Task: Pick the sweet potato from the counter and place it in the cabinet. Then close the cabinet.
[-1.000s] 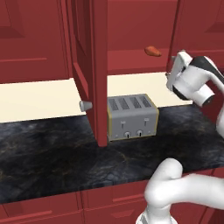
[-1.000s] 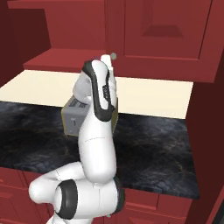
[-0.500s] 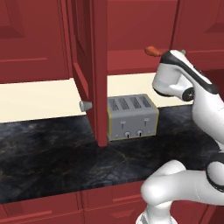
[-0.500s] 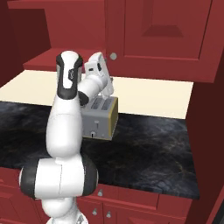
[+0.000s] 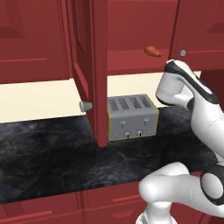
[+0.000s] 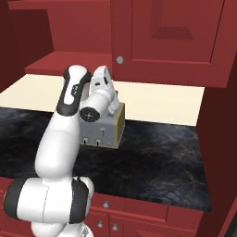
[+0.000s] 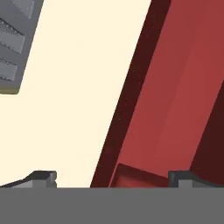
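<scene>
While the left base view looks into the open cabinet [image 5: 131,30], the right base view catches only part of its inside, beside the closed right door and knob [image 6: 120,59]. From the left, the sweet potato [image 5: 152,51] lies on the red shelf [image 5: 131,61], near its right end, just left of that knob. The open door [image 5: 85,65] juts toward the camera, its own knob [image 5: 85,106] low on its edge. A toaster [image 5: 132,117] stands at the back edge of the counter [image 5: 48,157], below the shelf. The hand view has the gripper [image 7: 113,178] with its tips spread wide and nothing between them, facing the cream wall [image 7: 78,87] and a red panel; a corner of the toaster shows at its upper left. The arm's head sits below and right of the potato, apart from it.
</scene>
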